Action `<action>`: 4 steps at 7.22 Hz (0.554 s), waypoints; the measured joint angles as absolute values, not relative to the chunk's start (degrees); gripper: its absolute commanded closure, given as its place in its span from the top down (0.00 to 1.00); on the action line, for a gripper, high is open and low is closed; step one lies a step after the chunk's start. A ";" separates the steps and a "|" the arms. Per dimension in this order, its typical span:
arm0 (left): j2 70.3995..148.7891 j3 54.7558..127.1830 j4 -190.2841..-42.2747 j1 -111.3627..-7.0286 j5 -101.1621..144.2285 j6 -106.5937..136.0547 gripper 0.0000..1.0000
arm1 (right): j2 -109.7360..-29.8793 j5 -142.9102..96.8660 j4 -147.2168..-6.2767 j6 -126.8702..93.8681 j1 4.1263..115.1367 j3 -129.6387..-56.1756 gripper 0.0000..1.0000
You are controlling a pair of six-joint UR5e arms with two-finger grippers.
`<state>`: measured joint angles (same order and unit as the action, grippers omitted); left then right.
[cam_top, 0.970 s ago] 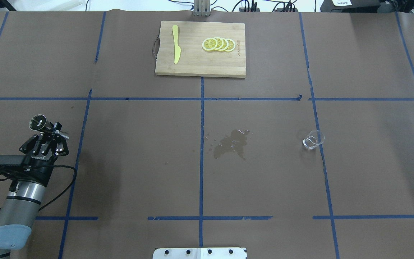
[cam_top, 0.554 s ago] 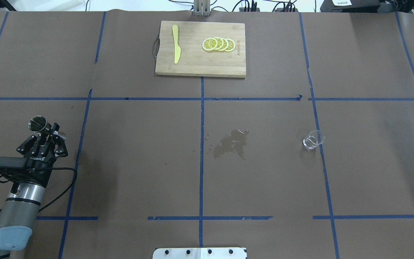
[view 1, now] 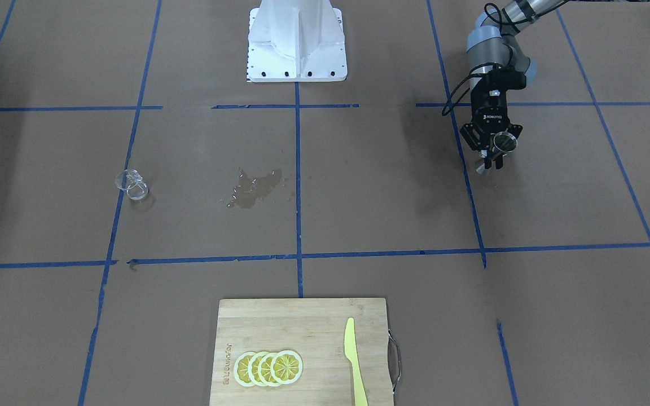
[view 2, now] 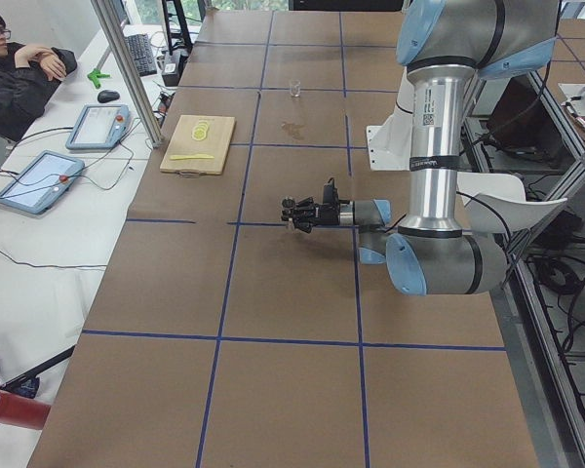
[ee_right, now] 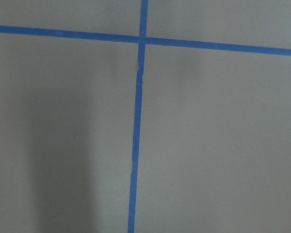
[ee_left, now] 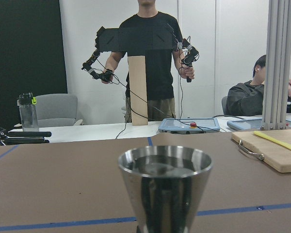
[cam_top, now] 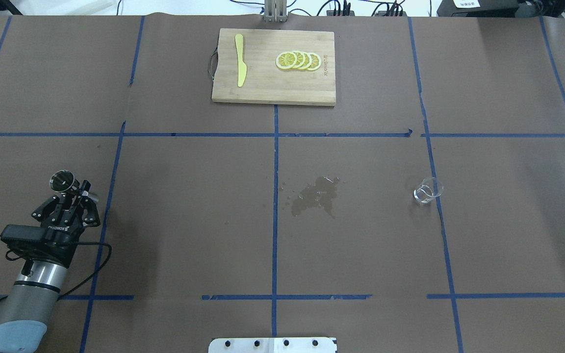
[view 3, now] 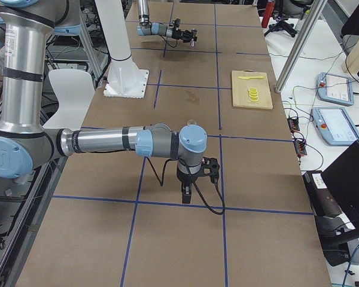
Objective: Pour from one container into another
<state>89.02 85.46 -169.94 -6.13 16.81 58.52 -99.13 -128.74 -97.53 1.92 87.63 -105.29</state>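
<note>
Carry step: shiny conical steel cup (cam_top: 63, 180) clamped in left claw (cam_top: 77, 192); next, level toward small clear glass (cam_top: 428, 190) at 3 o'clock. Right claw (view 3: 186, 193): empty; open or closed, cannot tell.

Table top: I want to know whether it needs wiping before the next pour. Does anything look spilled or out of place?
Yes. A wet patch with small droplets around it lies near the middle of the table, well short of the glass. The metal cup in the left gripper is upright.
</note>
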 measured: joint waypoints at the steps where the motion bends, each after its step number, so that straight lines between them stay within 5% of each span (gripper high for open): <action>1: 89.03 85.43 -170.35 -5.30 16.78 58.64 0.10 | -99.14 -128.70 -97.53 1.93 87.63 -105.29 1.00; 4: 89.03 84.76 -171.00 -3.91 16.70 58.87 0.13 | -99.21 -128.67 -97.53 1.93 87.71 -105.29 1.00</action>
